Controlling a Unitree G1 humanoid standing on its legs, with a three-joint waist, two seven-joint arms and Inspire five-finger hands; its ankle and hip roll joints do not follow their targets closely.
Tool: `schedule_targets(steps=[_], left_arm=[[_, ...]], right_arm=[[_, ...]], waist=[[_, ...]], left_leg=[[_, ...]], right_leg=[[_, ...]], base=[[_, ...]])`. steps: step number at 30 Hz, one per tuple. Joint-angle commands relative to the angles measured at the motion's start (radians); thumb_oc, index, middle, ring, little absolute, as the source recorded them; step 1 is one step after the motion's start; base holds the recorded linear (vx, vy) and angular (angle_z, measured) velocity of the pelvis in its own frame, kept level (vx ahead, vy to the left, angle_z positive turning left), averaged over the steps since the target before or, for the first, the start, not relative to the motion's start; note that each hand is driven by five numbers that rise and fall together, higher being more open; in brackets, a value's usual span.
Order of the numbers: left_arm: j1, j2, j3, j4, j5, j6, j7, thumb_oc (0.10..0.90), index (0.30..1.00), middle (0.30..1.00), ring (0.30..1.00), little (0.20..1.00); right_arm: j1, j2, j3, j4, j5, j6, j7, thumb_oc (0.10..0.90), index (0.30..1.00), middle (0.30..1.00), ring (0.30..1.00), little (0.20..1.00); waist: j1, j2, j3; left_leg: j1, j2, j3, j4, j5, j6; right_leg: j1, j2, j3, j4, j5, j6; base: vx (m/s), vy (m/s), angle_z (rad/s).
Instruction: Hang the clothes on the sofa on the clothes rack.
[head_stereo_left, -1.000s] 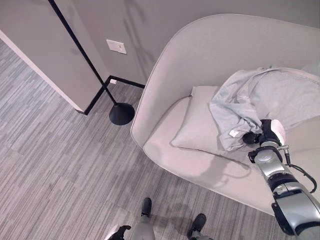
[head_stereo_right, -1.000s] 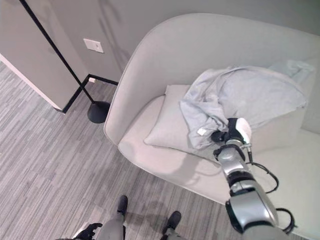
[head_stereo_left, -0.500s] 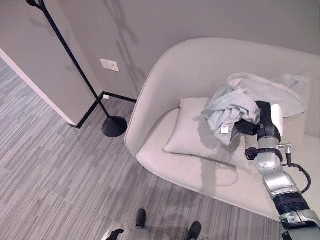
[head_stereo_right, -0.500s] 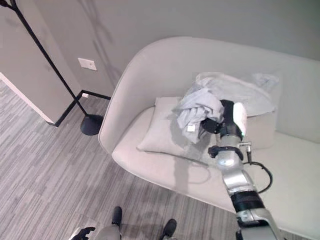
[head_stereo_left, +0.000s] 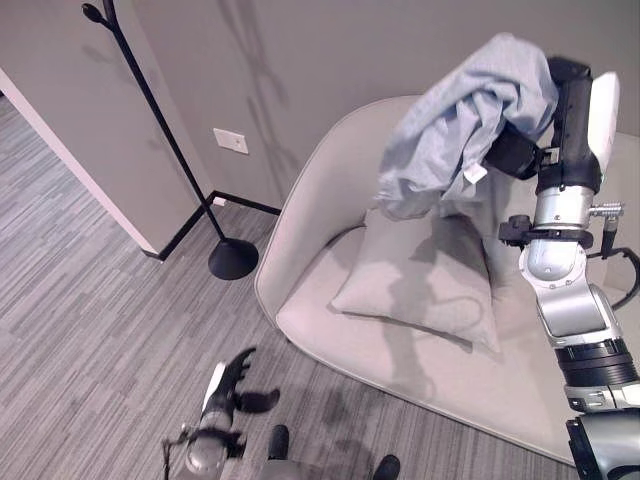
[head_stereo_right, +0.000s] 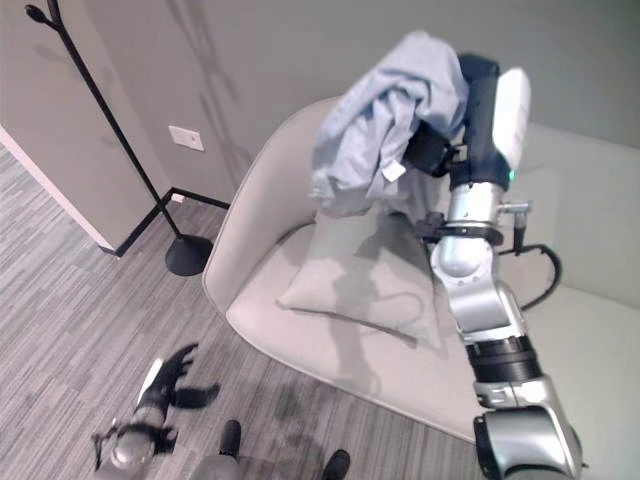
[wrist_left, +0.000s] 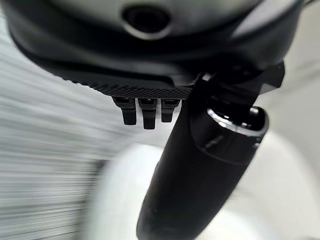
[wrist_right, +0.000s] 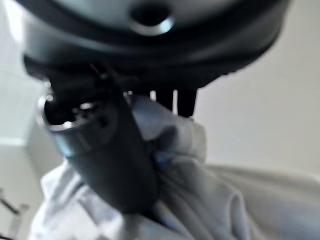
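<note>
1. Saw the grey shirt (head_stereo_left: 455, 125) bunched and hanging high above the sofa (head_stereo_left: 330, 190), clear of the cushion (head_stereo_left: 420, 280) on the seat.
2. Found the right hand (head_stereo_left: 568, 120) raised over the sofa's seat, its fingers (wrist_right: 172, 102) and thumb clamped on a fold of the shirt, with most of the cloth draped loose towards the sofa's arm.
3. Noted the left hand (head_stereo_left: 228, 385) low over the floor in front of the sofa, fingers spread apart and holding nothing.
4. Spotted the clothes rack (head_stereo_left: 150, 110) standing on the floor close beside the sofa, beyond its curved arm, with a hook (head_stereo_left: 95, 13) at its top.
5. Judged the step in hand to be the carry from the sofa to the rack, hanging not yet done.
6. Called for a firm clamp through the whole carry, since only one fold was pinched and the loose bulk could slip or swing.
7. Called for the shirt to travel high, so the trailing hem would not catch on the sofa's back.
8. Advised bringing the free left hand up to spread the collar before meeting the hook.
9. Advised opening the fingers only once the cloth sat over the hook.
</note>
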Motion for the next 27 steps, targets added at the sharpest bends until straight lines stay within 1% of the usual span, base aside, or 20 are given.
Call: schedule_targets(steps=[1, 2, 3, 4, 6, 7, 10, 14, 16, 17, 18, 19, 20, 21, 22, 23, 24, 25, 26, 27], left_arm=[[-0.043, 0.046, 0.012, -0.005, 0.088, -0.115, 0.106, 0.8, 0.9, 0.9, 0.9, 0.9], [-0.054, 0.071, 0.041, -0.065, 0.144, -0.129, 0.158, 0.8, 0.9, 0.9, 0.9, 0.9], [-0.063, 0.086, 0.056, -0.087, 0.185, -0.132, 0.187, 0.8, 0.9, 0.9, 0.9, 0.9], [-0.085, 0.114, 0.087, -0.134, 0.253, -0.141, 0.242, 0.8, 0.9, 0.9, 0.9, 0.9], [-0.111, 0.137, 0.118, -0.184, 0.318, -0.148, 0.31, 0.8, 0.9, 0.9, 0.9, 0.9], [-0.133, 0.146, 0.139, -0.23, 0.342, -0.156, 0.347, 0.8, 0.9, 0.9, 0.9, 0.9], [-0.161, 0.135, 0.152, -0.281, 0.349, -0.17, 0.382, 0.8, 0.9, 0.9, 0.9, 0.9], [-0.196, 0.107, 0.101, -0.275, 0.379, -0.167, 0.397, 0.8, 0.9, 0.9, 0.9, 0.9], [-0.203, 0.091, 0.085, -0.279, 0.363, -0.171, 0.389, 0.8, 0.9, 0.9, 0.9, 0.9], [-0.219, 0.061, 0.033, -0.312, 0.32, -0.178, 0.341, 0.8, 0.9, 0.9, 0.9, 0.9], [-0.219, 0.061, 0.033, -0.312, 0.317, -0.178, 0.338, 0.8, 0.9, 0.9, 0.9, 0.9], [-0.217, 0.027, -0.004, -0.351, 0.214, -0.201, 0.288, 0.8, 0.9, 0.9, 0.9, 0.9], [-0.216, 0.028, -0.001, -0.354, 0.206, -0.2, 0.281, 0.8, 0.9, 0.9, 0.9, 0.9], [-0.211, 0.011, -0.02, -0.374, 0.141, -0.215, 0.25, 0.8, 0.9, 0.9, 0.9, 0.9], [-0.204, -0.003, -0.035, -0.399, 0.043, -0.226, 0.194, 0.8, 0.9, 0.9, 0.9, 0.9], [-0.194, -0.043, -0.078, -0.42, -0.134, -0.243, 0.111, 0.8, 0.9, 0.9, 0.9, 0.9], [-0.195, -0.042, -0.076, -0.419, -0.142, -0.243, 0.104, 0.8, 0.9, 0.9, 0.9, 0.9], [-0.206, -0.081, -0.126, -0.401, -0.286, -0.237, 0.038, 0.8, 0.9, 0.9, 0.9, 0.9], [-0.216, -0.091, -0.149, -0.387, -0.309, -0.231, 0.021, 0.8, 0.9, 0.9, 0.9, 0.9], [-0.219, -0.092, -0.148, -0.384, -0.311, -0.233, 0.019, 0.8, 0.9, 0.9, 0.9, 0.9]], right_arm=[[-0.178, -0.048, -0.012, -0.061, -0.013, -0.129, -0.078, 0.4, 0.3, 0.3, 0.3, 0.3], [-0.213, -0.056, -0.01, -0.065, -0.006, -0.133, -0.089, 0.4, 0.3, 0.3, 0.3, 0.3], [-0.239, -0.062, -0.002, -0.065, -0.009, -0.133, -0.093, 0.4, 0.3, 0.3, 0.3, 0.3], [-0.272, -0.068, 0.009, -0.069, -0.009, -0.136, -0.1, 0.4, 0.3, 0.3, 0.3, 0.3], [-0.308, -0.073, 0.03, -0.066, 0.001, -0.144, -0.104, 0.4, 0.3, 0.3, 0.3, 0.3], [-0.312, -0.061, 0.042, -0.073, 0.024, -0.153, -0.098, 0.4, 0.3, 0.3, 0.3, 0.3], [-0.295, -0.023, 0.062, -0.09, 0.071, -0.17, -0.078, 0.4, 0.3, 0.3, 0.3, 0.3], [-0.266, 0.028, 0.102, -0.13, 0.198, -0.213, -0.019, 0.4, 0.3, 0.3, 0.3, 0.3], [-0.261, 0.036, 0.117, -0.142, 0.221, -0.214, -0.004, 0.4, 0.3, 0.3, 0.3, 0.3], [-0.259, 0.053, 0.153, -0.162, 0.268, -0.216, 0.03, 0.4, 0.3, 0.3, 0.3, 0.3], [-0.259, 0.052, 0.153, -0.162, 0.269, -0.216, 0.031, 0.4, 0.3, 0.3, 0.3, 0.3], [-0.265, 0.059, 0.173, -0.166, 0.276, -0.211, 0.042, 0.4, 0.3, 0.3, 0.3, 0.3], [-0.265, 0.058, 0.175, -0.165, 0.277, -0.211, 0.042, 0.4, 0.3, 0.3, 0.3, 0.3], [-0.27, 0.065, 0.182, -0.163, 0.283, -0.209, 0.047, 0.4, 0.3, 0.3, 0.3, 0.3], [-0.277, 0.072, 0.191, -0.154, 0.291, -0.206, 0.052, 0.4, 0.3, 0.3, 0.3, 0.3], [-0.298, 0.089, 0.205, -0.14, 0.305, -0.2, 0.057, 0.4, 0.3, 0.3, 0.3, 0.3], [-0.3, 0.089, 0.206, -0.139, 0.305, -0.2, 0.057, 0.4, 0.3, 0.3, 0.3, 0.3], [-0.319, 0.117, 0.227, -0.127, 0.327, -0.198, 0.062, 0.4, 0.3, 0.3, 0.3, 0.3], [-0.331, 0.131, 0.233, -0.116, 0.337, -0.2, 0.065, 0.4, 0.3, 0.3, 0.3, 0.3], [-0.333, 0.13, 0.233, -0.114, 0.338, -0.201, 0.065, 0.4, 0.3, 0.3, 0.3, 0.3]], waist=[[-0.003, -0.064, -0.126], [-0.005, -0.068, -0.134], [-0.004, -0.07, -0.137], [-0.005, -0.074, -0.146], [-0.009, -0.079, -0.151], [-0.012, -0.082, -0.157], [-0.019, -0.084, -0.163], [-0.033, -0.091, -0.17], [-0.035, -0.094, -0.17], [-0.046, -0.1, -0.17], [-0.045, -0.099, -0.171], [-0.05, -0.103, -0.169], [-0.049, -0.101, -0.17], [-0.05, -0.103, -0.169], [-0.051, -0.103, -0.168], [-0.052, -0.106, -0.166], [-0.052, -0.105, -0.166], [-0.058, -0.107, -0.165], [-0.061, -0.108, -0.163], [-0.061, -0.107, -0.162]], left_leg=[[0.032, 0.048, 0.058, 0.002, -0.047, -0.04], [0.042, 0.05, 0.061, 0.002, -0.05, -0.041], [0.046, 0.051, 0.063, 0.002, -0.051, -0.043], [0.056, 0.054, 0.067, 0.002, -0.061, -0.047], [0.057, 0.053, 0.07, 0.002, -0.056, -0.045], [0.059, 0.054, 0.073, 0.002, -0.056, -0.045], [0.063, 0.052, 0.078, 0.002, -0.057, -0.044], [0.071, 0.056, 0.093, 0.002, -0.059, -0.043], [0.071, 0.056, 0.095, 0.002, -0.059, -0.043], [0.074, 0.06, 0.103, 0.002, -0.057, -0.042], [0.074, 0.06, 0.103, 0.002, -0.057, -0.042], [0.075, 0.063, 0.107, 0.002, -0.057, -0.042], [0.076, 0.064, 0.108, 0.002, -0.057, -0.042], [0.077, 0.065, 0.108, 0.002, -0.056, -0.041], [0.079, 0.068, 0.11, 0.002, -0.056, -0.041], [0.084, 0.073, 0.112, 0.002, -0.054, -0.041], [0.083, 0.073, 0.112, 0.002, -0.054, -0.041], [0.085, 0.076, 0.112, 0.002, -0.051, -0.039], [0.085, 0.077, 0.113, 0.002, -0.05, -0.039], [0.086, 0.078, 0.114, 0.002, -0.05, -0.039]], right_leg=[[0.069, -0.025, 0.038, 0.01, -0.165, 0.045], [0.077, -0.024, 0.042, 0.01, -0.167, 0.044], [0.079, -0.024, 0.044, 0.01, -0.167, 0.044], [0.087, -0.021, 0.048, 0.01, -0.174, 0.044], [0.085, -0.024, 0.052, 0.01, -0.167, 0.043], [0.084, -0.025, 0.053, 0.01, -0.165, 0.043], [0.083, -0.025, 0.058, 0.01, -0.161, 0.044], [0.078, -0.022, 0.074, 0.01, -0.155, 0.043], [0.076, -0.02, 0.079, 0.01, -0.155, 0.042], [0.071, -0.016, 0.088, 0.01, -0.151, 0.04], [0.071, -0.016, 0.089, 0.01, -0.151, 0.04], [0.07, -0.014, 0.092, 0.01, -0.149, 0.038], [0.069, -0.013, 0.094, 0.01, -0.149, 0.038], [0.069, -0.012, 0.095, 0.01, -0.15, 0.037], [0.069, -0.008, 0.099, 0.01, -0.149, 0.036], [0.071, -0.003, 0.104, 0.01, -0.151, 0.034], [0.07, -0.003, 0.104, 0.01, -0.15, 0.034], [0.069, 0.002, 0.11, 0.01, -0.151, 0.03], [0.069, 0.004, 0.113, 0.01, -0.152, 0.029], [0.069, 0.005, 0.114, 0.01, -0.152, 0.029]], base=[[-0.02, 0.001, -0.12], [0.0, -0.007, -0.05], [0.02, -0.013, -0.12], [0.02, -0.013, -0.13], [0.0, -0.002, -0.05], [-0.04, 0.006, 0.01], [0.0, 0.0, 0.0], [-0.01, -0.006, -0.11], [-0.01, -0.019, -0.18], [-0.01, -0.023, -0.12], [-0.01, -0.05, -0.17], [0.0, -0.026, -0.17], [0.0, -0.038, -0.13], [0.0, -0.026, -0.05], [0.01, -0.048, -0.02], [0.01, -0.036, -0.02], [0.0, -0.048, -0.04], [0.0, -0.035, -0.04], [0.0, -0.035, -0.05], [0.01, -0.022, -0.1]])
